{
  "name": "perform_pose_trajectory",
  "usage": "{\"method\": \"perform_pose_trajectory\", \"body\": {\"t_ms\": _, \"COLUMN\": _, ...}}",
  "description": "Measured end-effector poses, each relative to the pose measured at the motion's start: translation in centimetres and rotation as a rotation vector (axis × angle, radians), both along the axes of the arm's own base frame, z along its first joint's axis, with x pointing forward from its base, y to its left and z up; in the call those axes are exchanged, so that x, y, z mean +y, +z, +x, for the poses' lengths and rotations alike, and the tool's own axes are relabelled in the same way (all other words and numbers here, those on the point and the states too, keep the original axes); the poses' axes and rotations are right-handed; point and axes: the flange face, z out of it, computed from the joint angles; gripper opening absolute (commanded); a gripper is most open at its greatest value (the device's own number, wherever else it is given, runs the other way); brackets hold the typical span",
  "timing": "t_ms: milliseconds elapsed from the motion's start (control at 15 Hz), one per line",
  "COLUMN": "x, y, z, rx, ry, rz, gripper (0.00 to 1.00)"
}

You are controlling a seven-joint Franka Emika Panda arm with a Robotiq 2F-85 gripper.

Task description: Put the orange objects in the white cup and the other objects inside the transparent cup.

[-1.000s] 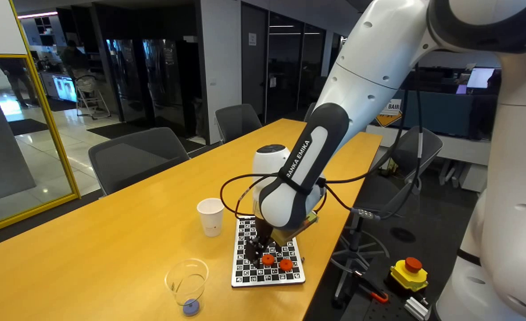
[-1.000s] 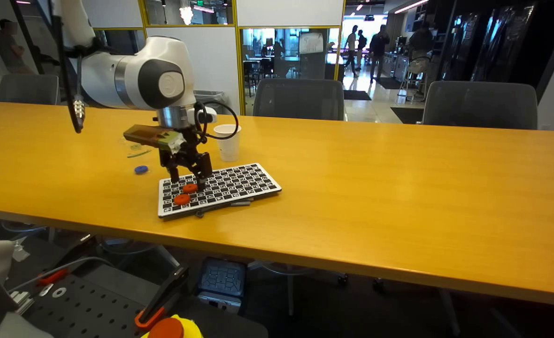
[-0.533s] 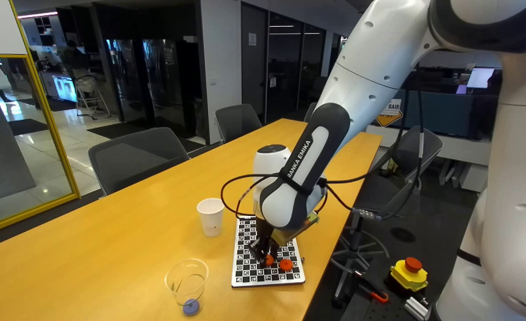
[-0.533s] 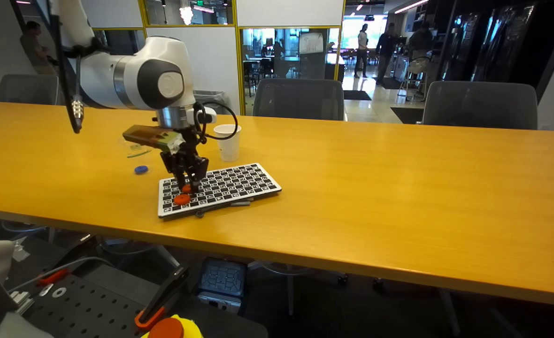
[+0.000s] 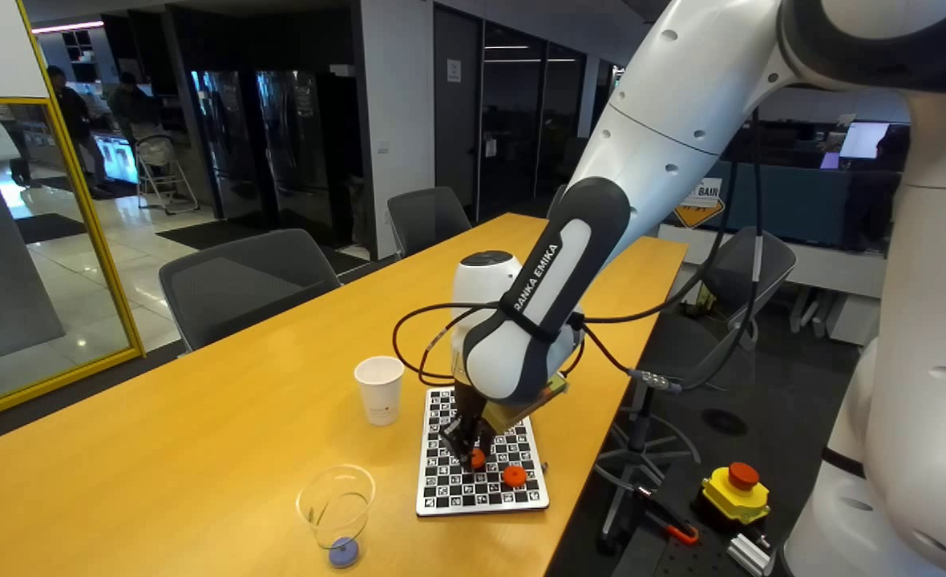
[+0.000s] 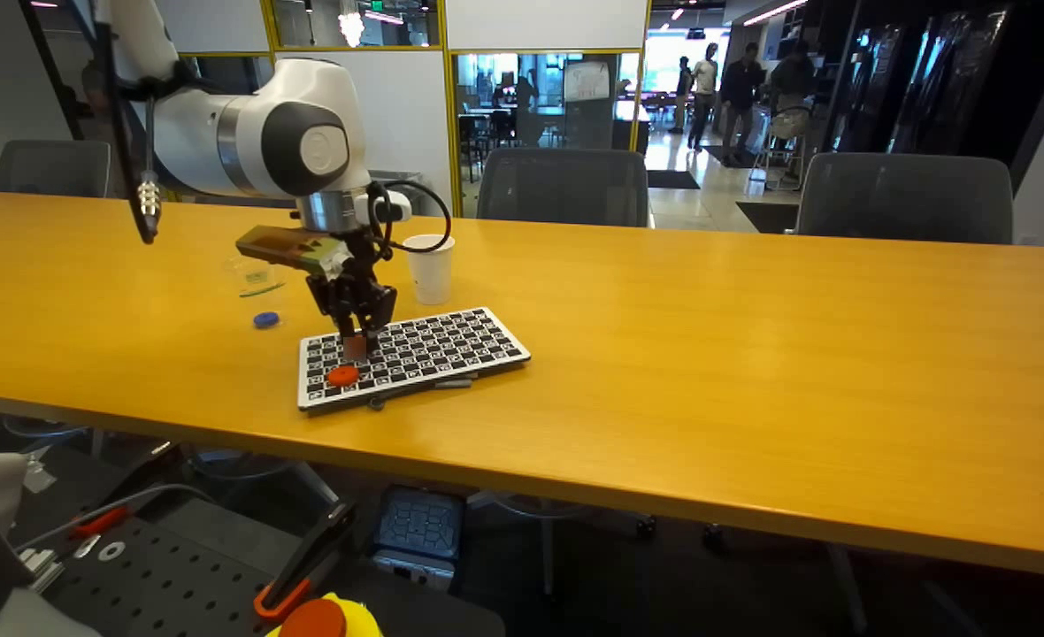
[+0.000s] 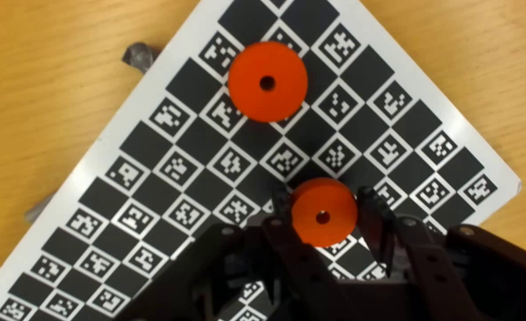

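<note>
Counter point(image 6: 752, 354) of honey-coloured wood stretches from side to side in an exterior view, dark mesh-backed chairs point(image 6: 562, 188) lining its far edge, with yellow-framed wall panels point(image 6: 544, 25) and several standing people point(image 6: 703, 88) beyond. A yellow emergency-stop box point(image 5: 733, 503) with a red button point(image 5: 743, 475) sits lower down, near the robot arm point(image 5: 930, 320). On the counter lies a black-and-white checkered marker board point(image 6: 438, 345), its long axis running roughly with the counter's length but skewed; grey pieces point(image 7: 139, 56) jut from under one edge. Flat on that board rests an orange disc point(image 7: 254, 82), its round face and central hole turned upward. Near the board's long side the white paper cup point(image 5: 379, 391) stands upright, mouth up, long axis vertical; near one end stands the clear plastic tumbler point(image 5: 337, 511), likewise upright, with a blue disc point(image 5: 344, 553) showing through at its base. Low over the board, the end effector point(image 7: 322, 207) pinches a second orange disc point(image 7: 332, 205), fingers point(image 7: 281, 207) touching opposite edges and spaced only as far apart as that disc's width, its holed face showing in the wrist view. Whether it clears the board is unclear.
</note>
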Motion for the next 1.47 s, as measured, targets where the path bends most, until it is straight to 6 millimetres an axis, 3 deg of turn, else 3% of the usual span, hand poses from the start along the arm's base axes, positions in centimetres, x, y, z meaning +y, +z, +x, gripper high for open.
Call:
{"method": "perform_pose_trajectory", "body": {"t_ms": 533, "x": 0.0, "y": 7.9, "z": 8.0, "rx": -0.156, "ry": 0.026, "rz": 0.01, "gripper": 0.24}}
{"method": "perform_pose_trajectory", "body": {"t_ms": 733, "x": -0.1, "y": 9.7, "z": 10.8, "rx": -0.179, "ry": 0.043, "rz": 0.009, "gripper": 0.24}}
{"method": "perform_pose_trajectory", "body": {"t_ms": 1000, "x": -0.2, "y": 10.2, "z": 14.0, "rx": -0.183, "ry": 0.071, "rz": 0.007, "gripper": 0.24}}
{"method": "perform_pose_trajectory", "body": {"t_ms": 1467, "x": 0.1, "y": 9.0, "z": 18.3, "rx": -0.162, "ry": 0.109, "rz": 0.008, "gripper": 0.24}}
